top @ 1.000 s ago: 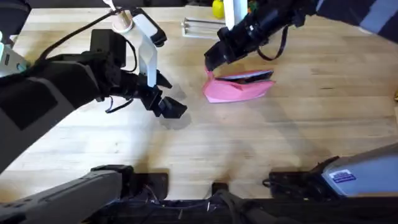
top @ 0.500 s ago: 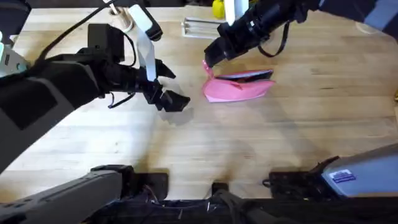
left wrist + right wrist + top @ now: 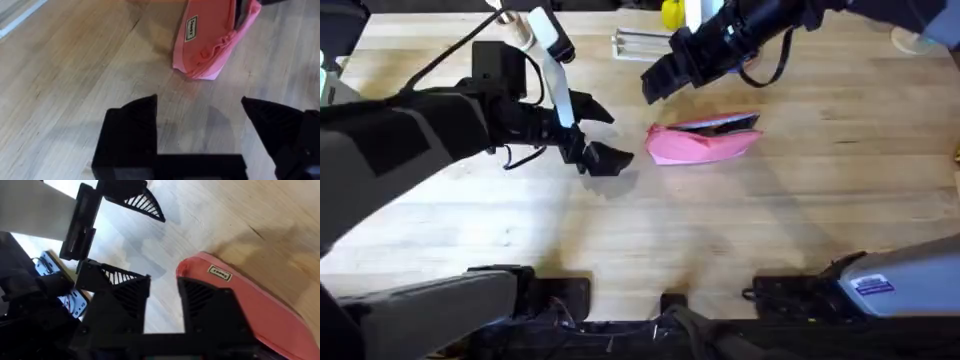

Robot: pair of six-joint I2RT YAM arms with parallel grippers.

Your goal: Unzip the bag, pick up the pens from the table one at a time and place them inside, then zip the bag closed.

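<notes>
Table (image 3: 800, 220): wide pale wooden top of light planks with visible grain.

Left gripper (image 3: 600, 135): black fingers spread wide apart, nothing between them, held above the table just beside the bag's tapered end; the wrist view shows the same spread fingers with bare wood between.

Right gripper (image 3: 655, 85): black, held just above and behind the bag's tapered end, apart from it; in its own wrist view (image 3: 164, 300) the ribbed fingers stand a narrow gap apart, gripping nothing.

Bag (image 3: 702, 140): soft pink pouch, elongated and tapered, lying on the table between the two grippers. Dark open mouth along its far top edge; the bag is unzipped, contents hidden.

Label (image 3: 191, 28): small pale rectangular tag with dark border on the bag's side; writing too small to read.
</notes>
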